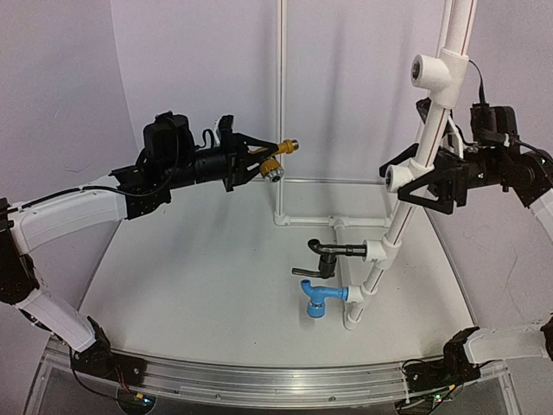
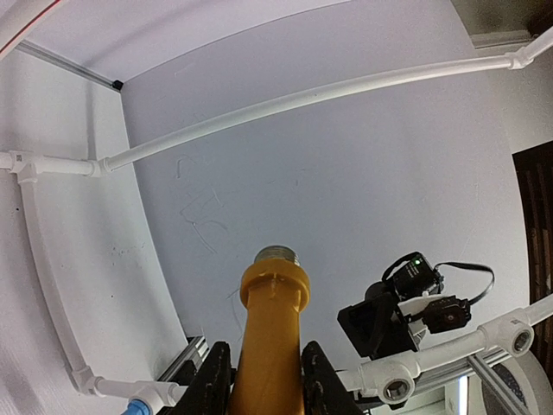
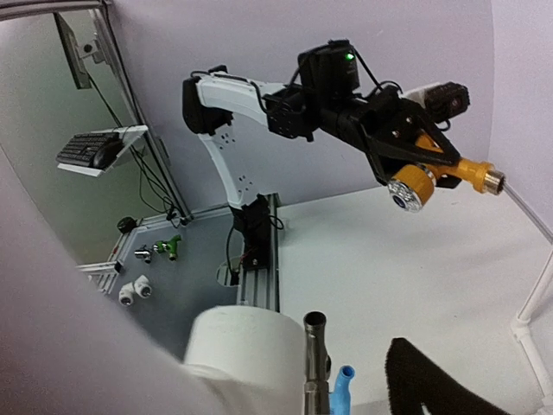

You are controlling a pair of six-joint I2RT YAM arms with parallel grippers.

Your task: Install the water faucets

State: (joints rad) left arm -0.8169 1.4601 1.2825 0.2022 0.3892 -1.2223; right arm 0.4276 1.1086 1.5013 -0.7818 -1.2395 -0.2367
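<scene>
My left gripper [image 1: 257, 158] is shut on the brass-gold faucet [image 1: 275, 159] and holds it in the air, silver tip pointing right. In the left wrist view the faucet [image 2: 275, 311] stands between the fingers [image 2: 212, 380]. The black faucet [image 1: 326, 252] and the blue faucet [image 1: 319, 296] sit in tee fittings low on the slanted white pipe [image 1: 406, 203]. My right gripper [image 1: 421, 184] is open around that pipe higher up. The right wrist view shows a white tee [image 3: 251, 346], one finger [image 3: 428, 380], the black faucet's spout [image 3: 314, 354], the blue spout [image 3: 344, 385] and the gold faucet [image 3: 432, 177].
Two open tee sockets face left on the pipe, one at the top [image 1: 423, 71] and one beside my right gripper [image 1: 394, 178]. A thin white pipe frame [image 1: 281, 130] stands at the back. An aluminium rail [image 1: 259, 376] runs along the near edge. Spare fittings [image 3: 134, 290] lie beyond the table.
</scene>
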